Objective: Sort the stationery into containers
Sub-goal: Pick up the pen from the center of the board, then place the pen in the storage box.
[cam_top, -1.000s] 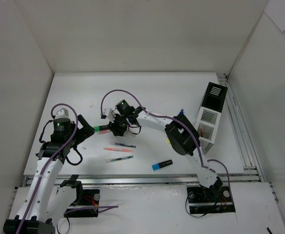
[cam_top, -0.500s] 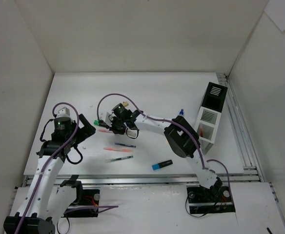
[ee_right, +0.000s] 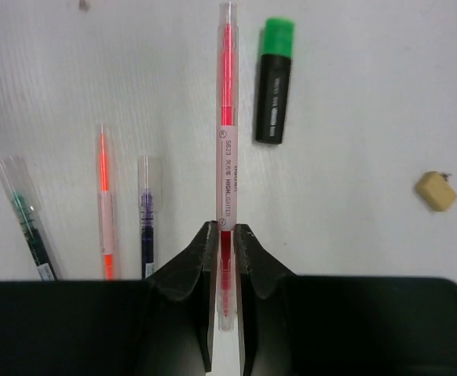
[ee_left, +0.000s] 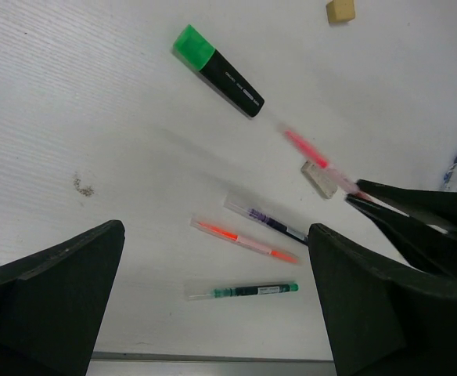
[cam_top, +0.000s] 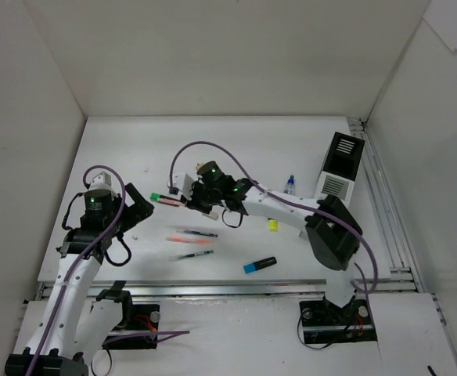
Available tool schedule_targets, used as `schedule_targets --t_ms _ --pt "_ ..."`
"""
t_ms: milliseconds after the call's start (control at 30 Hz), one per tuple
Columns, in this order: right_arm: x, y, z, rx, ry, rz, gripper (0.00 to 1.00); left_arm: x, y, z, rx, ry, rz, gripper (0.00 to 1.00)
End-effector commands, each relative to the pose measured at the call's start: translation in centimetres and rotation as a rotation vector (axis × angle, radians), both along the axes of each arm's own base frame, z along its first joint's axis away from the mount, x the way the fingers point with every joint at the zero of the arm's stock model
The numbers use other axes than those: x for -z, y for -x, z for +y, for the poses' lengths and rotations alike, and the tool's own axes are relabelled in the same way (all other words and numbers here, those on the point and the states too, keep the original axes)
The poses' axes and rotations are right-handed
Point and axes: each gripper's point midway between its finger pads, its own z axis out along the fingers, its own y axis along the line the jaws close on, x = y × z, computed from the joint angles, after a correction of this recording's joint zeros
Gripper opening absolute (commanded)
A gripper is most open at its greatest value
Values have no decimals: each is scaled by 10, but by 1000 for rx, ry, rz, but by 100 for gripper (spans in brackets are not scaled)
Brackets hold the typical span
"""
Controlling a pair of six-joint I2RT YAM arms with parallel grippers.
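Clamping the red pen [ee_right: 226, 117] near its tail, the right end effector [ee_right: 224, 233] has its fingers pinched narrow on the barrel, and most of the pen juts out ahead of them. Half a second back this end effector sits low on the table [cam_top: 236, 149] beside the green highlighter [ee_left: 217, 70]. Now it is raised, and the pen blurs in the left wrist view and casts a shadow apart from itself, so I judge it clear of the surface. The elbow has swung right across the near end of the organizer [cam_top: 343, 150], uncovering the yellow highlighter [cam_top: 273, 224]. The pick looks made, and the carry to the organizer, well apart at the right edge, remains.

The left end effector [cam_top: 138, 207] is spread wide and holds nothing.

Loose on the table lie the purple pen [ee_left: 264, 220], orange pen [ee_left: 244, 240], green pen [ee_left: 244, 291], white eraser [ee_left: 318, 178], tan eraser [ee_left: 340, 9], blue highlighter [cam_top: 258, 265] and glue bottle [cam_top: 289, 185].

The table is white and finely ribbed, with one small dark smudge [ee_left: 82, 186]. White walls [cam_top: 213, 55] close it in on three sides.
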Motion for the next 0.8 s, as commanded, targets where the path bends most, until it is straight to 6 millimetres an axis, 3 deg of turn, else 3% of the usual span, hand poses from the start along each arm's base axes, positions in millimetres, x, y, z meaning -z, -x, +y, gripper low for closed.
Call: schedule_targets --t_ms 0,33,67,100,133,167,200,233,267,300,367,400,433,467,500,533,567,633,767 --pt "-101 -28 -17 178 -313 -83 0 -16 -8 -1 10 6 -62 99" --pt "-118 -30 -23 210 -368 -109 0 -15 -8 -1 12 5 -59 100" --pt "-101 -33 -44 292 -342 -114 0 -15 -8 -3 19 10 -57 99" --pt "-105 -31 -56 339 -354 -130 0 -14 -9 -3 21 12 -57 99" --pt "-141 -33 -80 428 -428 -201 0 -13 -10 -4 23 15 -56 99" --pt "-122 -28 -101 489 -406 -196 0 -12 -11 -6 31 21 -55 99" --pt "-128 -22 -115 544 -435 -198 0 -13 -13 -6 32 24 -61 99" --pt "-154 -15 -138 590 -499 -227 0 -10 -13 -7 32 28 -59 100" --pt "-138 -16 -169 711 -460 -239 0 -8 -14 -9 39 33 -56 99" --pt "-159 -10 -195 791 -530 -252 0 -9 -17 -10 42 38 -67 99" --pt "-140 -1 -241 958 -473 -253 0 -5 -19 -12 51 48 -56 99" --pt "-153 8 -264 1023 -531 -268 0 -5 -21 -13 54 50 -57 99" --pt "-152 14 -280 1068 -534 -280 0 -5 -21 -17 69 52 -58 99" --pt "-135 21 -298 1123 -482 -289 0 -4 -22 -18 71 56 -52 99" --pt "-148 32 -315 1168 -570 -300 0 -4 -23 -21 84 56 -55 99" --pt "-143 37 -331 1227 -559 -318 0 -4 -24 -21 85 57 -56 99" --pt "-132 42 -343 1266 -547 -327 0 -2 -24 -24 95 56 -47 99" --pt "-133 53 -368 1356 -586 -362 0 -3 -28 -25 97 58 -54 100" --pt "-123 58 -386 1419 -591 -376 0 0 -33 -35 138 82 -34 99"
